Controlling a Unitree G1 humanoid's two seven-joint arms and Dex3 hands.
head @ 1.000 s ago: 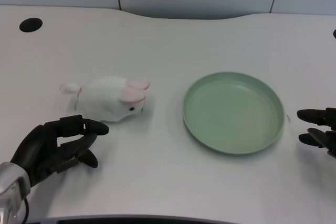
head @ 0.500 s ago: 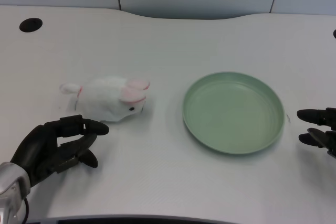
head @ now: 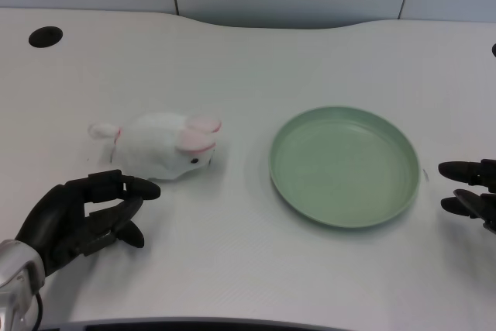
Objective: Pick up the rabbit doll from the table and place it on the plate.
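A white rabbit doll [head: 160, 146] with pink ears lies on its side on the white table, left of centre, its head toward the plate. The pale green plate [head: 344, 218] sits to its right, with nothing in it. My left hand [head: 84, 218] hovers at the lower left, just in front of the doll and not touching it. Its fingers are curved with a gap between them and hold nothing.
My right hand [head: 470, 185] rests at the right edge, beside the plate. A black round hole [head: 45, 36] sits in the table at the far left. The table's back edge curves along the top.
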